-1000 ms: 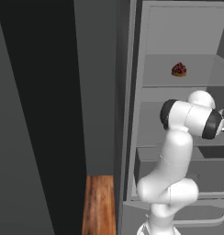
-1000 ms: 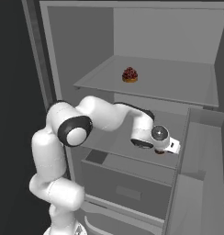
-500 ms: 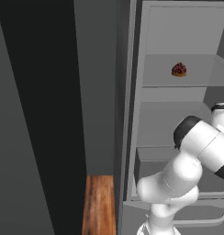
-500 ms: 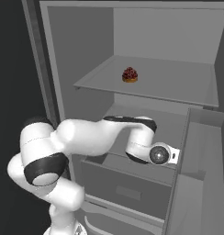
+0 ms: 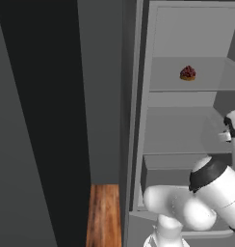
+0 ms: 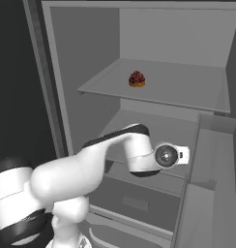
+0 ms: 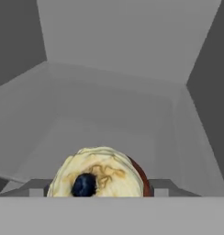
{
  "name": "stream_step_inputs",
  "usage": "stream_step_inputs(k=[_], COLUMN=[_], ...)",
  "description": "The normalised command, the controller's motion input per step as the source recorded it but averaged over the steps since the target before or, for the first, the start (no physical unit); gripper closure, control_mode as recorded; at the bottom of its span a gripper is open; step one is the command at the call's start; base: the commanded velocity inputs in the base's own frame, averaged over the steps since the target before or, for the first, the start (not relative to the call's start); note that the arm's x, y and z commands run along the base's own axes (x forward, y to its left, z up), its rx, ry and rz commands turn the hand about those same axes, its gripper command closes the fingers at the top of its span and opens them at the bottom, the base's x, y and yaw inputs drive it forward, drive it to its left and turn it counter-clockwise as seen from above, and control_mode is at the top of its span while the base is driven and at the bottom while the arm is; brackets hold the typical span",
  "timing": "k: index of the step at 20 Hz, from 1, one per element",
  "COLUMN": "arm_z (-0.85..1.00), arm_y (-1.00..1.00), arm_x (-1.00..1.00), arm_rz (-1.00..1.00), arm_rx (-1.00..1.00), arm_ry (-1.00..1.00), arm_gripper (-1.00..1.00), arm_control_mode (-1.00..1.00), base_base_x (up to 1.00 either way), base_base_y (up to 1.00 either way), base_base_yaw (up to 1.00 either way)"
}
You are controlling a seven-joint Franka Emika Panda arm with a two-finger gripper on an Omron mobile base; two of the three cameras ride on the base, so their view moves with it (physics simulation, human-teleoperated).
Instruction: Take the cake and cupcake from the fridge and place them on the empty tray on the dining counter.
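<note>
Cream-topped cupcake [image 7: 98,172] sits between the gripper [image 7: 98,190] jaws, seemingly gripped — soft, crushable, so hold low on the base.

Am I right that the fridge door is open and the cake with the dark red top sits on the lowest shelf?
Not quite. The fridge door is open, but the cake sits on the upper shelf, as the right base view shows.

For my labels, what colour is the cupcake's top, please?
Cream-tan with a dark spot, on the cupcake; hand view.
</note>
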Motion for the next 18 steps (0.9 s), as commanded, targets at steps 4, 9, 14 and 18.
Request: stream_step_inputs(k=[4, 9, 14, 18], arm_z=[0.67, 0.29, 0.31, 0.43], arm_y=[0.41, 0.74, 0.67, 0.39], arm_x=[-0.37, -0.56, -0.41, -0.23], arm_rz=[0.09, 0.07, 0.07, 0.03], arm_rx=[-0.10, -0.10, -0.04, 0.03], arm_ry=[0.39, 0.18, 0.14, 0.04], arm_gripper=[1.00, 1.00, 1.00, 1.00], arm_control_mode=[-1.00, -1.00, -1.00, -1.00], base_base_x=[0.00, 0.00, 0.00, 0.00], base_base_y=[0.00, 0.00, 0.00, 0.00], base_base_yaw=[0.00, 0.00, 0.00, 0.00])
